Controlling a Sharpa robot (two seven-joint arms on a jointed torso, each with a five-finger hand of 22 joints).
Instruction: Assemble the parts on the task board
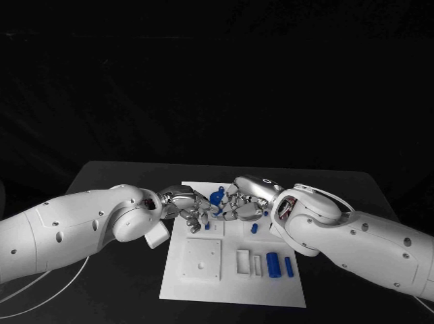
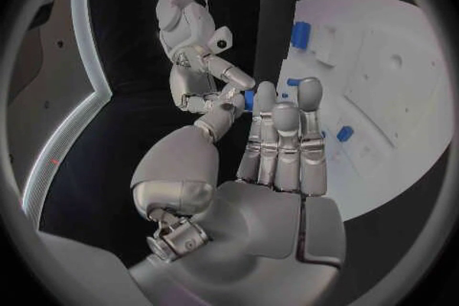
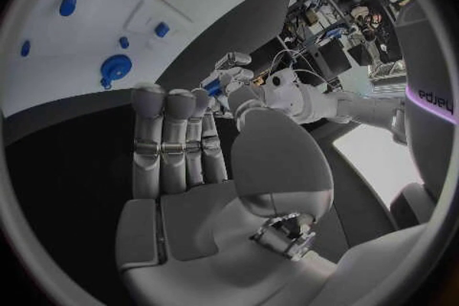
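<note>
Two hands meet over the task board (image 1: 231, 287) — left hand (image 1: 185, 208) and right hand (image 1: 244, 202) both pinch one small blue part (image 1: 217, 197). Their other fingers stay loosely spread — more blue parts (image 1: 275, 262) lie on the board nearer the robot.

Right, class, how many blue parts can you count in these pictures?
8: two blue cylinders on the white task board's near right, four blue studs mid-board, a round blue knob further back, one blue piece where the left hand and right hand meet. More may be hidden.
</note>
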